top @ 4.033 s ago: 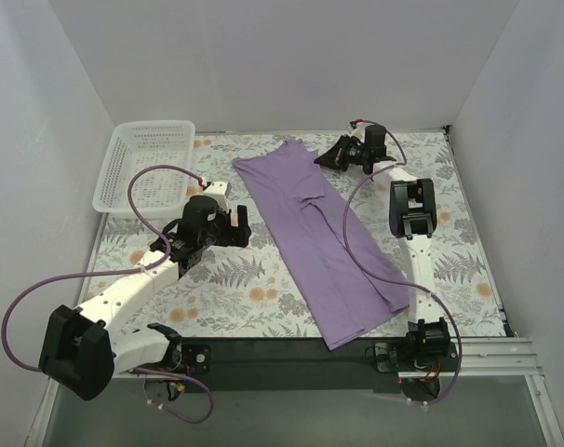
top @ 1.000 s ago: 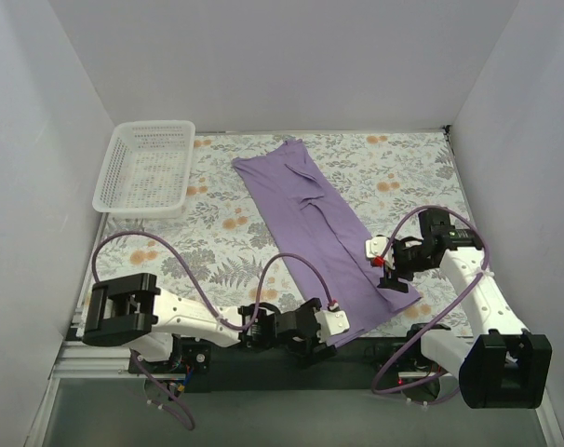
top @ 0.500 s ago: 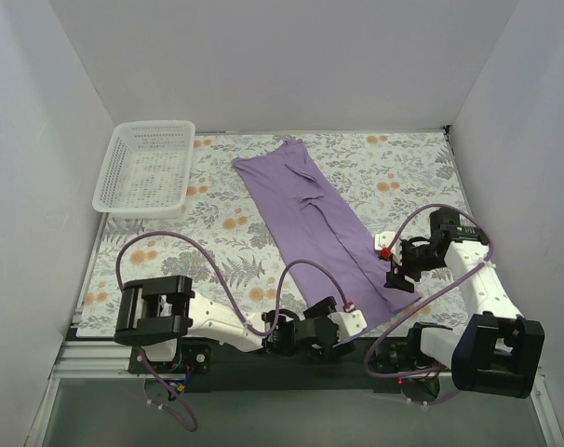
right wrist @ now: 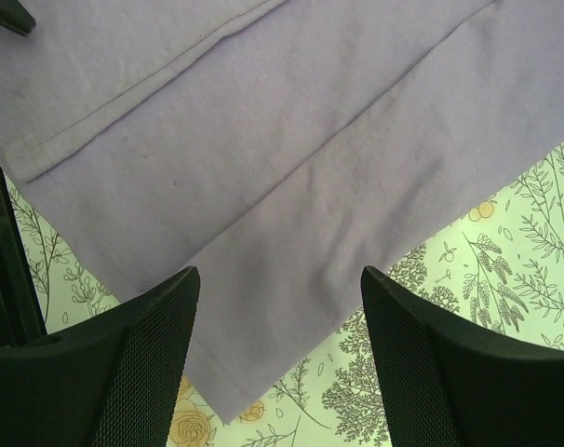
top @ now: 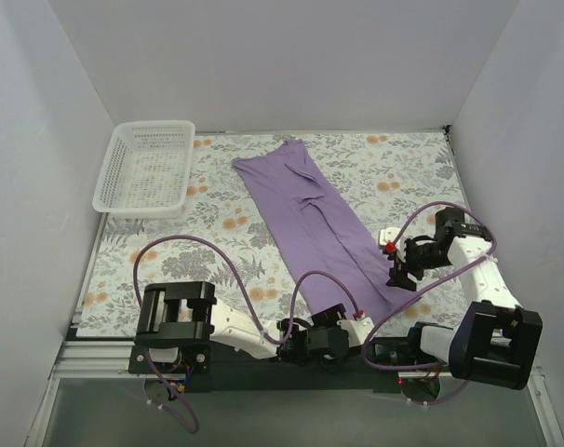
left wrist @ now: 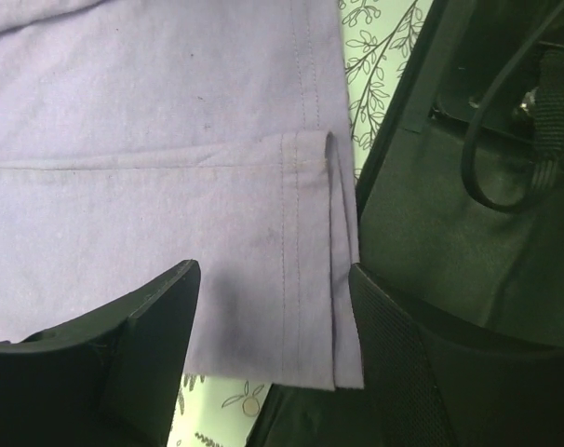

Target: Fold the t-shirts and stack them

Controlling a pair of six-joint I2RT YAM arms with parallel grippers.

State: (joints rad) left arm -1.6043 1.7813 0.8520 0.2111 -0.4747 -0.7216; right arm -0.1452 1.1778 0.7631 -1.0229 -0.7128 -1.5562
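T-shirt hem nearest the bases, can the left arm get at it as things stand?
Probably yes: the left end effector hangs open right over the t-shirt hem, with nothing between it and the cloth.

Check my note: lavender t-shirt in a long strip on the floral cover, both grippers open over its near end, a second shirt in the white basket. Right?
No: the white basket holds nothing, as the top external view shows. The rest stands: the lavender t-shirt lies in a long strip, left gripper and right gripper open over its near end.
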